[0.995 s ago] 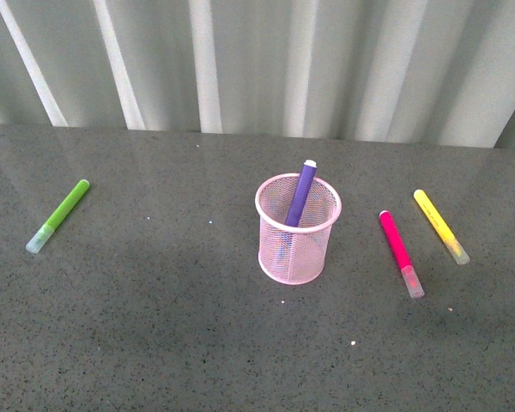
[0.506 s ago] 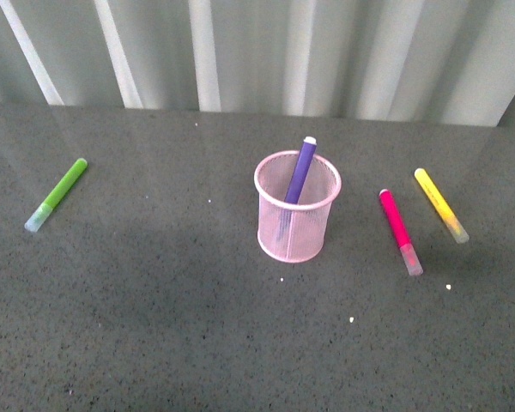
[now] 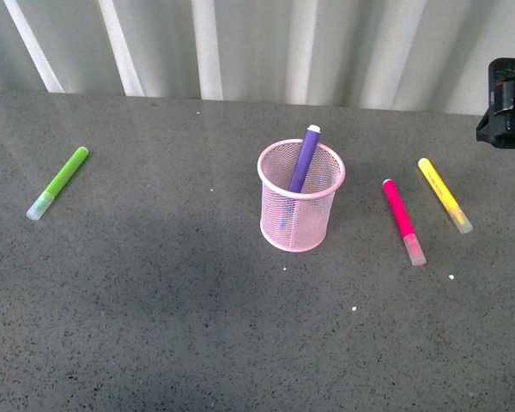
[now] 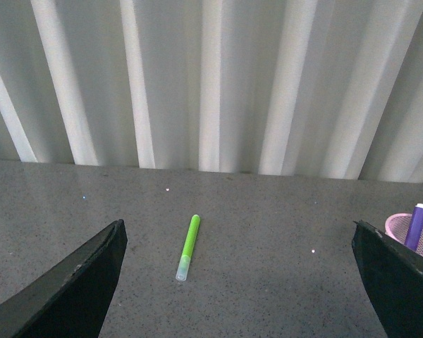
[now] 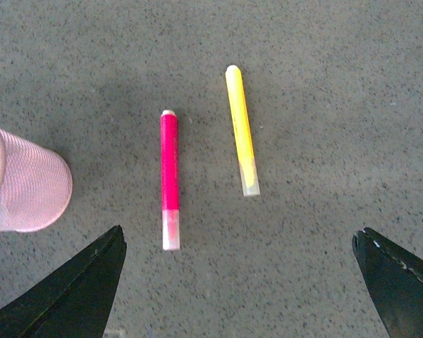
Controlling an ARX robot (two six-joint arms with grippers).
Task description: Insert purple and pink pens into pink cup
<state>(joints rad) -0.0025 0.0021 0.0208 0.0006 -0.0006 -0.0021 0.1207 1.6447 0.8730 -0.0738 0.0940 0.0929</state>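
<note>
**One pen in, one pen left to fetch**

Half of the task is judged done. The purple pen (image 3: 304,160) is seen standing tilted inside the pink cup (image 3: 296,225), its blunt end leaning on the rolled rim. The pink pen (image 3: 402,219) lies flat on the speckled grey table (image 3: 154,300), near the cup on its right, untouched.

The step in hand is taken to be the reach for that pen. The right gripper (image 5: 237,239) is held above the table with its jaws spread wide and nothing between them. The left gripper (image 4: 240,227) is likewise spread and empty.

A narrow pinch across the slim, smooth, round barrel is called for. The yellow marker (image 3: 444,195), lying just beyond the pen and further from the cup, is to be avoided. A lime-green marker (image 3: 58,181) lies well apart on the cup's left.

The cup is a light wire-mesh cylinder, slightly flared at the top, and is judged easily tipped. Both markers beside it carry translucent caps.
</note>
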